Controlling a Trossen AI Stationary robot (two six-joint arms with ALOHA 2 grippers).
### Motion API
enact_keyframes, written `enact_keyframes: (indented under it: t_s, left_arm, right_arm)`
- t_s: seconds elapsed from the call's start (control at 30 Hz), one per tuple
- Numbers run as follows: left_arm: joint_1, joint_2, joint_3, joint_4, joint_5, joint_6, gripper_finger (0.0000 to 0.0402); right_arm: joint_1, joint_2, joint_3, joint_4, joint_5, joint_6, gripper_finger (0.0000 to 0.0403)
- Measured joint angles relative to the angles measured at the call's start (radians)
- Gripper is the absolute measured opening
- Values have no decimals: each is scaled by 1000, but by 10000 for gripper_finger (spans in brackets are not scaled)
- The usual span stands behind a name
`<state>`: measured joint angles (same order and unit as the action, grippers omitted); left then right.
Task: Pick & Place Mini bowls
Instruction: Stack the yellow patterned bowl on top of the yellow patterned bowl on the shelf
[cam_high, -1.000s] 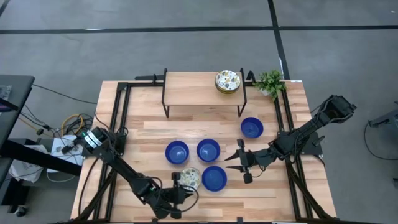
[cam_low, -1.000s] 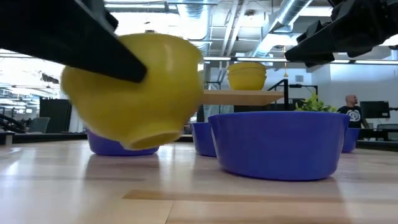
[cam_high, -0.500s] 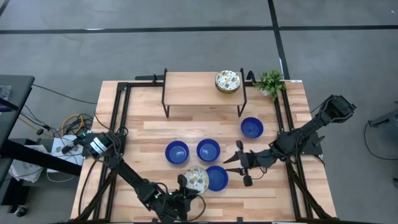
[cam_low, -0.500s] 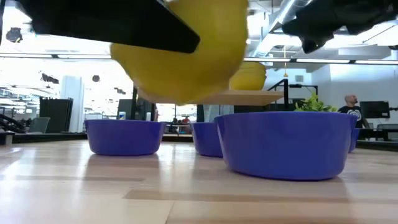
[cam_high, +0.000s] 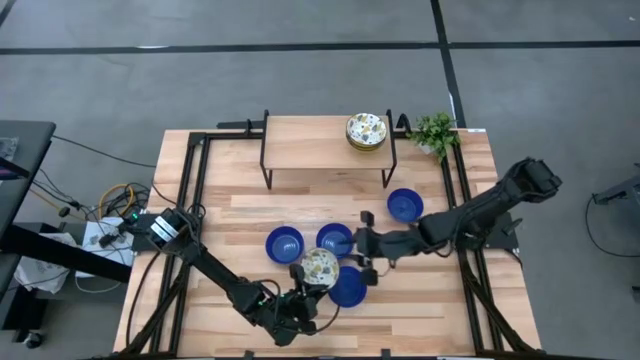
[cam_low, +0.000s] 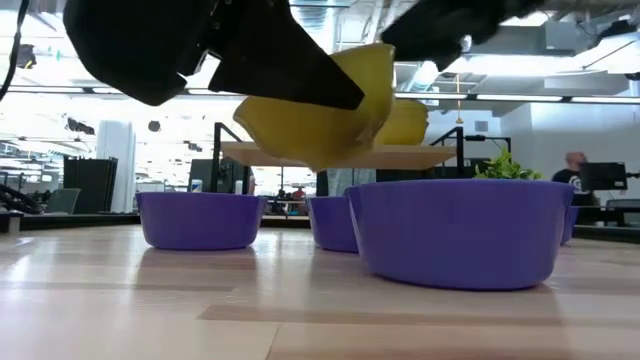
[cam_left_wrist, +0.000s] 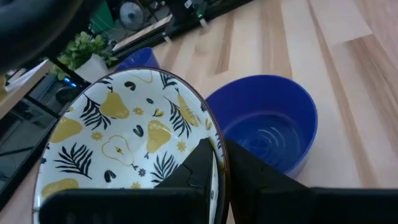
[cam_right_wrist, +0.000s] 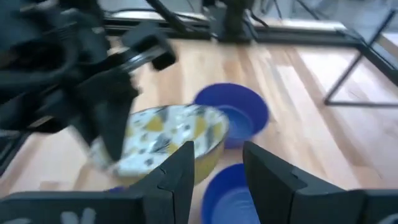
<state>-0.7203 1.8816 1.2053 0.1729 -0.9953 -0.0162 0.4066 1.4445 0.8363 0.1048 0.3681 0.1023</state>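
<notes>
Patterned mini bowl (cam_high: 319, 267) — white inside with yellow pears and dark leaves, yellow outside — is hanging in the air, tilted, above the front-centre of the tabletop (cam_high: 250, 215). In the low view it is riding clear of the wood, higher than the blue rims. The left tool (cam_high: 300, 292) is clamping on its rim; one finger (cam_left_wrist: 205, 165) is showing inside the bowl against the wall.

Directly beside and partly under it, a blue mini bowl (cam_high: 348, 288) is sitting on the tabletop. Two more blue bowls are standing just behind — one to the left (cam_high: 284, 244), one at centre (cam_high: 334, 240) — and a fourth blue bowl (cam_high: 404, 205) is sitting farther back to the right.

The right tool (cam_high: 361, 247) is reaching in from the right, fingers apart and holding nothing, hovering just beside the lifted bowl and over the centre blue one.

At the back, a stack of patterned bowls (cam_high: 366, 131) is resting on the raised wooden shelf (cam_high: 310, 140). A small green plant (cam_high: 434, 131) is standing at the back right corner, just beside the shelf.
</notes>
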Motion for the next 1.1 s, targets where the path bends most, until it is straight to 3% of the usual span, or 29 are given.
enact_keyframes:
  t_s: [0.13, 0.27, 0.7, 0.97, 1.1]
  left_arm:
    - [-1, 0, 0, 0, 1, 17, 32]
    - [-5, 0, 0, -2, 1, 43, 32]
    - [10, 0, 0, -21, -9, 89, 34]
    - [11, 0, 0, -15, -23, 146, 34]
    - [15, -5, 0, -13, -23, 157, 34]
  right_arm:
    - [-18, 45, 120, -162, 0, 30, 127]
    - [-12, 81, 192, -214, -2, 43, 127]
    - [12, 241, 243, -251, 132, 85, 127]
    - [-10, 223, 276, -308, 153, 87, 127]
    - [-26, 204, 316, -417, 154, 126, 127]
